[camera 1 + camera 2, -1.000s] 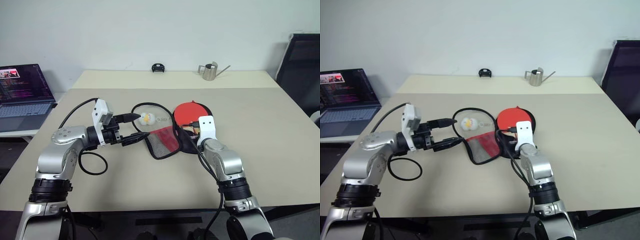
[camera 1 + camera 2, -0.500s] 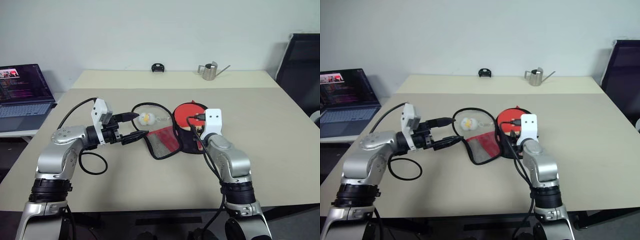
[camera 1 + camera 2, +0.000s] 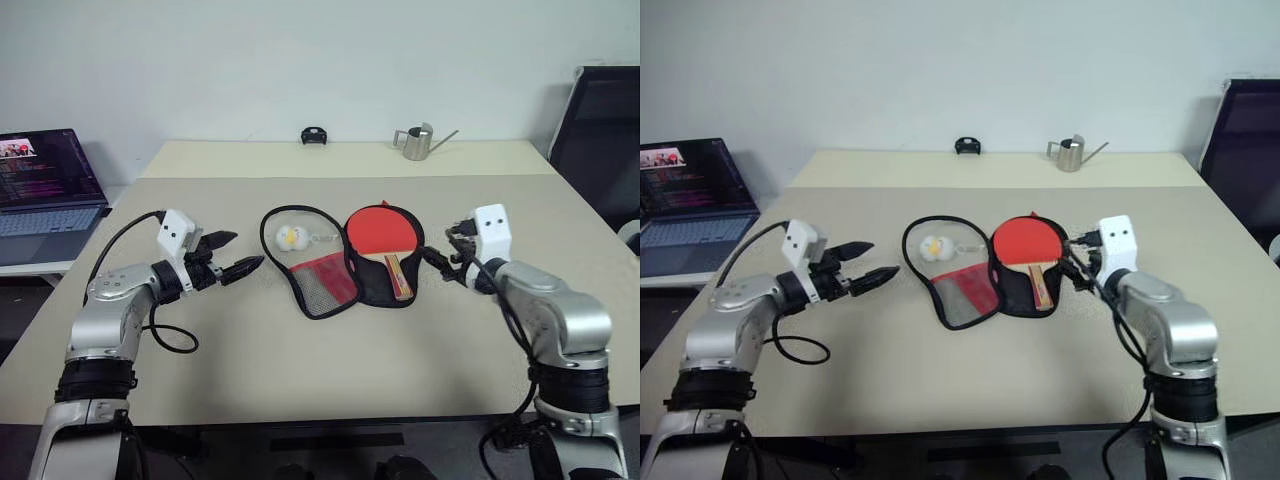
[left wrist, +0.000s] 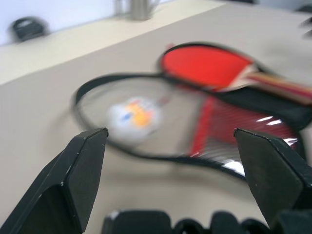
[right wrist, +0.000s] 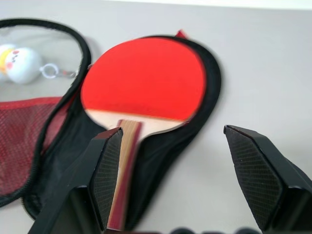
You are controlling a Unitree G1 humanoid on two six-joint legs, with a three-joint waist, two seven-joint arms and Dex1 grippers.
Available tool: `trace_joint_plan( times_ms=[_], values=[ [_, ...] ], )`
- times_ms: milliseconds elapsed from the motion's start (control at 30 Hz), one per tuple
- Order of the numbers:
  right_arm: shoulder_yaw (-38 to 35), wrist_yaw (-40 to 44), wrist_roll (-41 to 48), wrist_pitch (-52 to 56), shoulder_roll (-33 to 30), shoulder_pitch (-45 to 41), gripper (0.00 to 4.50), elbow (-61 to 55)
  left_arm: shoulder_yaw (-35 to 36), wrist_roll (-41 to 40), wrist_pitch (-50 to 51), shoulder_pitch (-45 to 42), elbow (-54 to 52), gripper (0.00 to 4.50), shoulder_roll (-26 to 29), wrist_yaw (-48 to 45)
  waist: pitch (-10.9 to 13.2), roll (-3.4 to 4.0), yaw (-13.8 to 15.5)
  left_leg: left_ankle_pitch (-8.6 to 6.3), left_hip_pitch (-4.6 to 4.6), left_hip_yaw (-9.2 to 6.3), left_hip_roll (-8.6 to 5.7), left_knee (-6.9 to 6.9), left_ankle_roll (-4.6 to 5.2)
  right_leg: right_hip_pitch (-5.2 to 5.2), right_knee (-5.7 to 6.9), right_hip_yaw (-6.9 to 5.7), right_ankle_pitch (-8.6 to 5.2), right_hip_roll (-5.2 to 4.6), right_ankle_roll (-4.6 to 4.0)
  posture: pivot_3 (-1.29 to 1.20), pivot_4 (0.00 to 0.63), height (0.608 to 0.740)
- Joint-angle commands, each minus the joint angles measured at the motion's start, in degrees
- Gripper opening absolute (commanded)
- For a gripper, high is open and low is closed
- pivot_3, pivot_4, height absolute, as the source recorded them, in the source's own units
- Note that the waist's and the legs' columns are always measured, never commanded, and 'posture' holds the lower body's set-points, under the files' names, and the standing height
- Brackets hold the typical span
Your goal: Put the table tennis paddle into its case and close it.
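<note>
The table tennis paddle point(image 3: 380, 230) lies red face up in the black half of the open case point(image 3: 370, 290), its handle point(image 5: 126, 170) pointing toward the table's near edge. The case's other half point(image 3: 322, 282), a red mesh pocket ringed by black piping, is spread flat to the left with a small white-yellow ball charm point(image 3: 290, 237) on it. My left gripper point(image 3: 241, 252) hovers open, left of the case and apart from it. My right gripper point(image 3: 437, 262) hovers open just right of the case, with nothing between its fingers point(image 5: 256, 170).
An open laptop point(image 3: 50, 185) sits on a side desk at far left. A metal watering can point(image 3: 418, 143) and a small black object point(image 3: 314, 135) stand on the far table. A black chair point(image 3: 600, 130) is at the right.
My right gripper opened and drew back to the right and up, leaving the paddle lying in the case. My left gripper pulled away leftward from the case's edge.
</note>
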Motion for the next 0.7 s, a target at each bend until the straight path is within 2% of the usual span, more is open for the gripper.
trace_joint_plan(
  times_ms=[33,400,700],
  values=[
    [0.69,6.44,3.91,-1.64,-4.27,-1.24,3.63,-4.24,-0.28,0.49,-2.25,-1.59,2.54,4.50,-0.33,-2.31,0.00,0.00,0.08,0.00,-0.01,0.00,0.00,0.00,0.00,0.00,-0.01,-0.01,0.00,0.00,0.00,0.00,0.150,0.740],
    [0.79,19.33,11.72,-3.90,-14.92,-2.68,3.63,-6.90,-2.63,6.52,-10.61,-8.33,18.67,4.50,-3.10,-1.93,0.00,-0.03,0.21,0.00,-0.03,-0.02,-0.02,0.04,0.01,0.03,-0.03,-0.05,0.00,-0.02,0.00,0.00,0.150,0.740],
    [-0.48,23.22,16.04,-4.74,-19.57,-4.82,3.63,-6.16,-4.85,11.63,-16.90,-14.90,29.87,4.50,-7.67,1.04,-0.01,-0.05,0.26,0.00,-0.05,-0.04,-0.03,0.06,0.01,0.03,-0.02,-0.06,0.00,-0.03,0.01,0.00,0.150,0.740]
  ],
)
